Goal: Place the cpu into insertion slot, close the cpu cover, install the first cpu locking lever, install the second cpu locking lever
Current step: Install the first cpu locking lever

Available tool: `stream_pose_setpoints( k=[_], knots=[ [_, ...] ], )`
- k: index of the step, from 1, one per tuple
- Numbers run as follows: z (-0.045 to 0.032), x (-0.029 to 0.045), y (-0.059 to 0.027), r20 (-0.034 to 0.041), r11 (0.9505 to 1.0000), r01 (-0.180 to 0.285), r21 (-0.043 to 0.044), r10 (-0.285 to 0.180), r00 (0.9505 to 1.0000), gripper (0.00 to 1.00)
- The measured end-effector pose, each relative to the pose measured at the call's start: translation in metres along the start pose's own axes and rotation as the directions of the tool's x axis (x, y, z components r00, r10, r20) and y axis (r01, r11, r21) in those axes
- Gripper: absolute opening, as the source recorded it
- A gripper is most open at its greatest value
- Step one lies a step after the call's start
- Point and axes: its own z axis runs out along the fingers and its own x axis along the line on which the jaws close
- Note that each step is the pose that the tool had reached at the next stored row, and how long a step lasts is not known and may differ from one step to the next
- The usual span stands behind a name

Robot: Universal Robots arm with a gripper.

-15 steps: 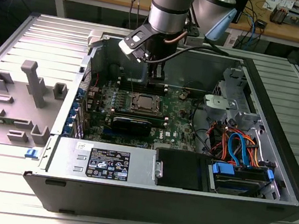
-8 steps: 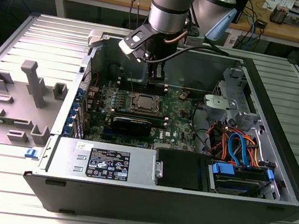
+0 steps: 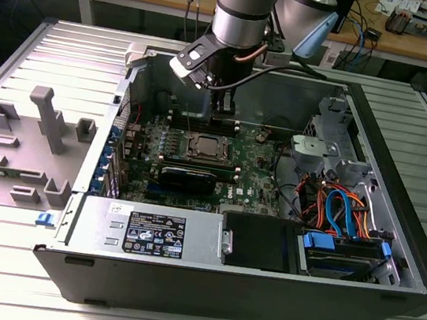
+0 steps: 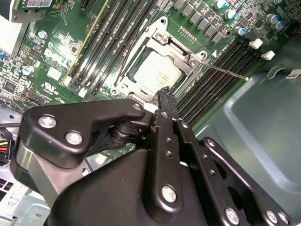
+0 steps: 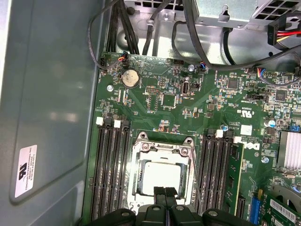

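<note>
The cpu point(image 3: 206, 148) point(image 4: 160, 75) point(image 5: 162, 176), a silvery square chip, lies in the insertion slot point(image 4: 120, 84) on the green board. The cpu cover point(image 4: 162, 35) point(image 5: 162, 143) lies flat around it, with the chip showing through its window. One thin locking lever point(image 4: 225, 70) sticks up from the socket. My gripper point(image 3: 224, 114) point(image 4: 164, 94) point(image 5: 164, 192) hangs just above the socket's edge, its black fingers shut together with nothing between them.
Long black memory slots point(image 5: 113, 169) flank the socket on both sides. A black card point(image 3: 187, 177) lies in front of it. The power supply point(image 3: 147, 234) and a drive cage with blue and orange cables point(image 3: 341, 214) line the case. A grey fixture point(image 3: 25, 141) stands at the exterior view's left.
</note>
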Motion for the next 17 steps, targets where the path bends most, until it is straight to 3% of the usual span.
stream_pose_setpoints(
  k=[7, 10, 12, 15, 17],
  knots=[
    [-0.0063, 0.0001, -0.0001, -0.0003, 1.0, 0.002, -0.0002, -0.002, 1.0, 0.11],
    [-0.0065, 0.0, -0.0001, 0.0008, 0.9988, 0.048, 0.0001, -0.048, 0.9988, 0.11],
    [-0.0064, 0.0, -0.0001, 0.002, 0.9927, 0.12, 0.0003, -0.12, 0.9927, 0.11],
    [-0.0065, 0.0, -0.0001, 0.0038, 0.9765, 0.216, 0.0008, -0.216, 0.9764, 0.11],
    [-0.0064, 0.0, -0.0001, 0.0043, 0.9677, 0.252, 0.001, -0.252, 0.9677, 0.11]
  ],
)
